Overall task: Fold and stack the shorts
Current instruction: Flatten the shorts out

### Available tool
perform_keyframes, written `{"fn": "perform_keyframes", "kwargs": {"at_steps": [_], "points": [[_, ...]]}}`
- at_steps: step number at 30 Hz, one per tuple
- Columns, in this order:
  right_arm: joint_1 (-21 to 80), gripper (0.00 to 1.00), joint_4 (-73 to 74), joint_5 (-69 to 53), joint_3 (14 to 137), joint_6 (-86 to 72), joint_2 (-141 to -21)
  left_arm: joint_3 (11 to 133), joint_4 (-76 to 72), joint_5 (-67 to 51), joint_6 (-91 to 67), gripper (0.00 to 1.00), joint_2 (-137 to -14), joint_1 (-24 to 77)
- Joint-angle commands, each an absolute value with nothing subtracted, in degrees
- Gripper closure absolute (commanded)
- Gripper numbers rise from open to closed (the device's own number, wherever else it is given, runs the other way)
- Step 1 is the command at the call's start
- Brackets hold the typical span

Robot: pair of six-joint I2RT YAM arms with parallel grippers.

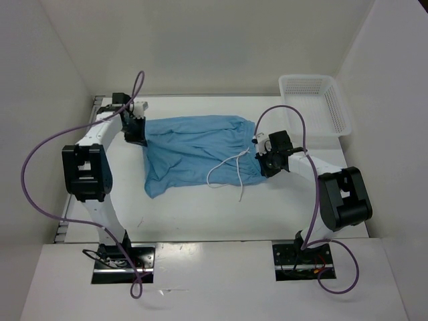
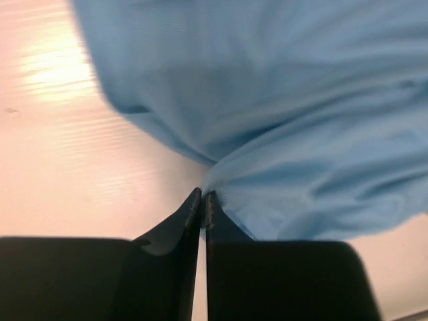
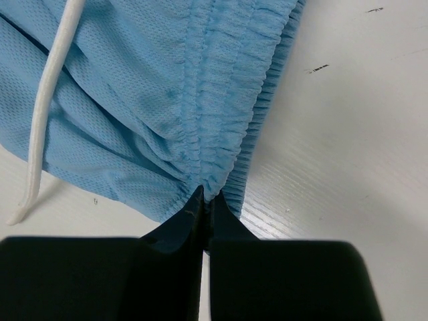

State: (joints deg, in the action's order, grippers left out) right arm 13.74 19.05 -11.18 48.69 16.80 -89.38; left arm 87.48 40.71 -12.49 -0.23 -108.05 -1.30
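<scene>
The shorts [image 1: 194, 150] lay flat on the table [image 1: 200, 214], light and limp, likely to sag when lifted, with the right gripper [image 3: 204, 198] pinching the gathered waistband [image 3: 214, 120] and the left gripper [image 2: 202, 198] pinching what seemed, through blur, a leg hem.

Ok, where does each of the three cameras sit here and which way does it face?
Top external: above and behind the robot, looking down on the table, shorts, basket; left arm and right arm show.
Left wrist: on the left arm, looking along the shut left gripper at pinched blue fabric.
Right wrist: looking along the shut right gripper at the waistband and drawstring.
Shared: all see the shorts.
</scene>
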Motion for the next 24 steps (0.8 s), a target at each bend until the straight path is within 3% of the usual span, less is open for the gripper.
{"fn": "perform_keyframes", "kwargs": {"at_steps": [1,2,5,6,9,12,16,18,20,24], "points": [[13.8,1.0,19.5,-10.2,47.9,19.0,-87.5,91.5,40.9,-13.0,0.0,0.89,-112.2,-5.2],[13.8,1.0,19.5,-10.2,47.9,19.0,-87.5,92.1,40.2,-13.0,0.0,0.82,-113.6,-5.2],[13.8,1.0,20.0,-10.2,47.9,19.0,-87.5,93.7,39.6,-11.8,0.0,0.4,-115.0,-5.7],[13.8,1.0,20.0,-10.2,48.4,19.0,-87.5,94.4,39.6,-10.7,0.0,0.37,-115.0,-5.7],[13.8,0.88,20.0,-9.7,49.0,19.0,-87.5,94.4,38.2,-8.8,0.0,0.26,-113.9,-8.6],[13.8,0.81,20.0,-9.1,49.6,19.5,-87.0,93.4,38.2,-11.1,0.0,0.26,-107.9,-10.0],[13.8,0.8,21.3,-9.7,50.9,19.5,-86.5,83.6,41.5,-15.6,0.0,0.39,-93.6,-4.8],[13.8,0.8,21.9,-10.2,50.9,19.5,-86.5,77.4,44.1,-16.1,0.0,0.58,-93.0,-2.9],[13.8,0.8,22.4,-10.2,51.4,19.5,-86.5,72.6,44.9,-17.8,0.0,0.7,-93.0,-3.5],[13.8,0.78,22.4,-10.2,51.4,20.0,-87.0,65.2,44.9,-21.5,0.0,0.68,-93.0,-4.0]]}}
